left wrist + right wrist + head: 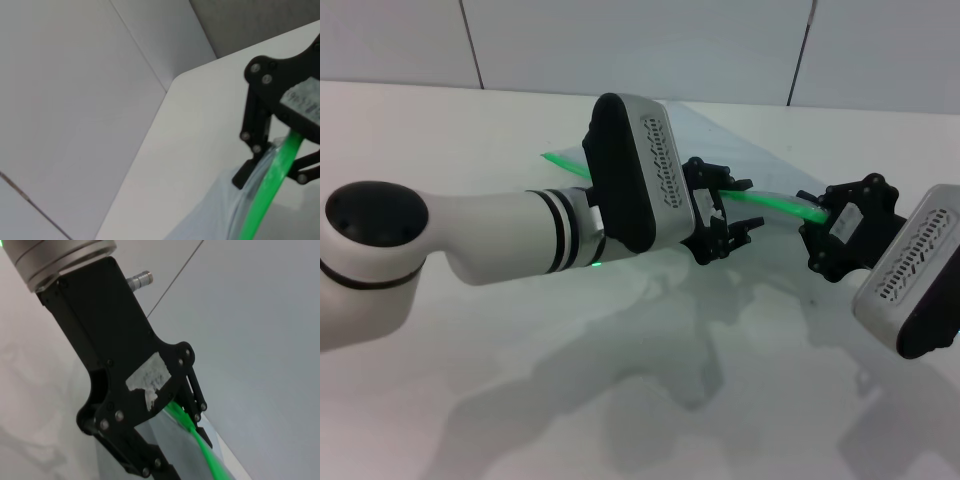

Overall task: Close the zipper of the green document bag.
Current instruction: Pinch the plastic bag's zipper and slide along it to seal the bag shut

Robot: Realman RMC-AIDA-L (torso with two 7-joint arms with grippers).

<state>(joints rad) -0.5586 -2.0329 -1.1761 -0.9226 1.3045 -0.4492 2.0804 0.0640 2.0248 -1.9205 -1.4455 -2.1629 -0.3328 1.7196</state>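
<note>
The green document bag (720, 135) is partly lifted off the white worktop (470, 130), close to the far edge and a bit toward the right side. It is pale and see-through, so it is hard to tell from the worktop. Most of it is hidden behind the left arm.

The zipper (775, 204) is the bright green strip along the bag's near long edge. It runs slanted from the far middle of the worktop toward the right edge. Only two bits of it show in the head view: a short bit (560, 162) peeking out past the arm's big black and white part, and a longer bit between the two grippers. The little slider tab cannot be found anywhere (it may be too small or covered).

The left gripper (725, 215) sits over the middle of the zipper. Its black fingers are on both sides of the green strip, only part open.

The right gripper (820, 222) is at the end of the zipper nearest the right edge. In the left wrist view its fingers (248, 172) are closed on the bag's corner, with the green strip (272, 185) running in between them. The right wrist view shows the left gripper (192, 437) close up, with the strip (200, 445) passing through it, though the bottom is cut off.
</note>
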